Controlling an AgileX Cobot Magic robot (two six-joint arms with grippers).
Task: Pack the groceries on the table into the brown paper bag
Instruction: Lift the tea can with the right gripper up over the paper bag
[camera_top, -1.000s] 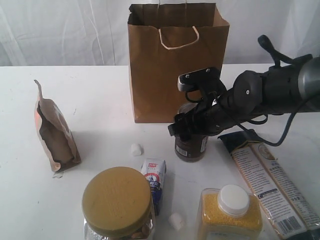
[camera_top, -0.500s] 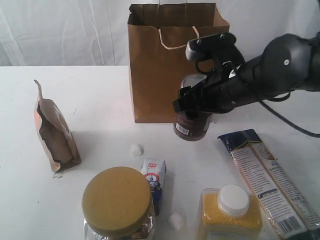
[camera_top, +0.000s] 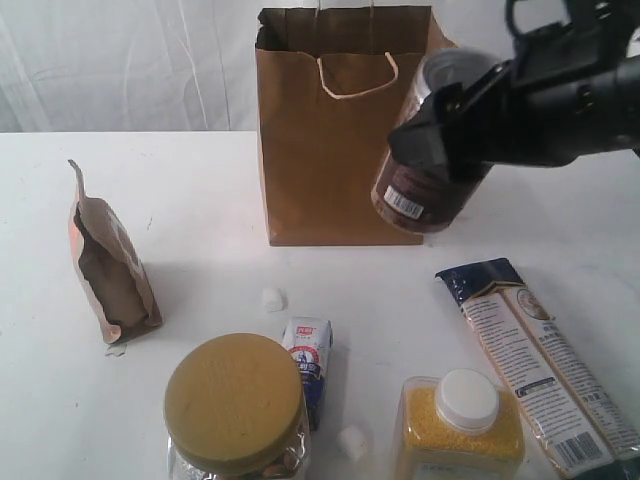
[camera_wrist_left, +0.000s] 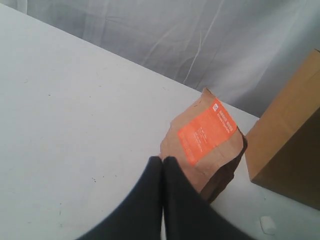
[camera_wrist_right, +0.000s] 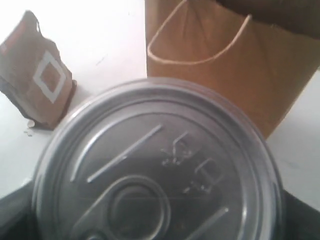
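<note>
The dark pull-tab can (camera_top: 428, 175) hangs tilted above the table (camera_top: 200, 190), clamped between the wide-spread jaws of the right gripper (camera_top: 447, 125), in front of the upper right part of the upright brown paper bag (camera_top: 320, 150). The left gripper (camera_wrist_left: 162, 162), jaws pressed together and empty, hovers near the brown pouch (camera_wrist_left: 205, 137). The gold-lidded jar (camera_top: 235, 400), a noodle pack (camera_top: 540, 360) and a marshmallow (camera_top: 273, 298) rest on the table.

Exterior view: raised, tilted down over table (camera_top: 190, 200), facing brown paper bag (camera_top: 330, 150). Left wrist view close on brown pouch (camera_wrist_left: 205, 142); right wrist view almost against dark pull-tab can (camera_wrist_right: 155, 170). All share bag and pouch.
</note>
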